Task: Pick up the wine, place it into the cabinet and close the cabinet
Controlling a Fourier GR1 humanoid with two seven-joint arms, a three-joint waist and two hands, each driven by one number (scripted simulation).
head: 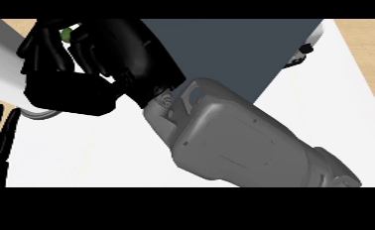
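My right hand (88,70) fills the upper left of the head view, its grey forearm (242,144) coming in from the lower right. Its fingers are curled round something that is mostly hidden. Only a small green patch (67,32) shows between them, which I take for the wine bottle. A pale rounded shape (40,113) sticks out below the hand. The dark grey-blue cabinet (234,50) stands just right of the hand, at the top middle. Thin black fingers of my left hand (9,130) show straight at the left edge.
A white part with a dark knob (309,48) sits at the cabinet's right edge. The pale counter top (322,105) runs right and below. A light slanted surface (11,70) lies at the far left behind the hand.
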